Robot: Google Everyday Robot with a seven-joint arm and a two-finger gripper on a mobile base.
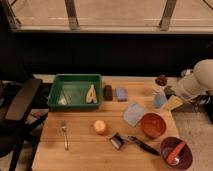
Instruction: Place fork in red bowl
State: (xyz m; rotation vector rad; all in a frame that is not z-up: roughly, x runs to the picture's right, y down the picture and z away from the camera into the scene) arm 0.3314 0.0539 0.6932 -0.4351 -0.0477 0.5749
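gripper [173, 103] at right edge of table [82, 150]

I view a silvery fork [65, 136] on my tan table [85, 152], an orange-red bowl [152, 125], rust-brown inside, a green tray [75, 76], and the pale gripper [170, 100] at far right.

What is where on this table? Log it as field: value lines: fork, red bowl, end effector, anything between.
fork: lying flat on the table, front left, untouched
red bowl: upright, right of centre, nothing visible inside
end effector: at the table's right edge, behind the red bowl, open, far from the fork
between: orange round object; black-handled utensil
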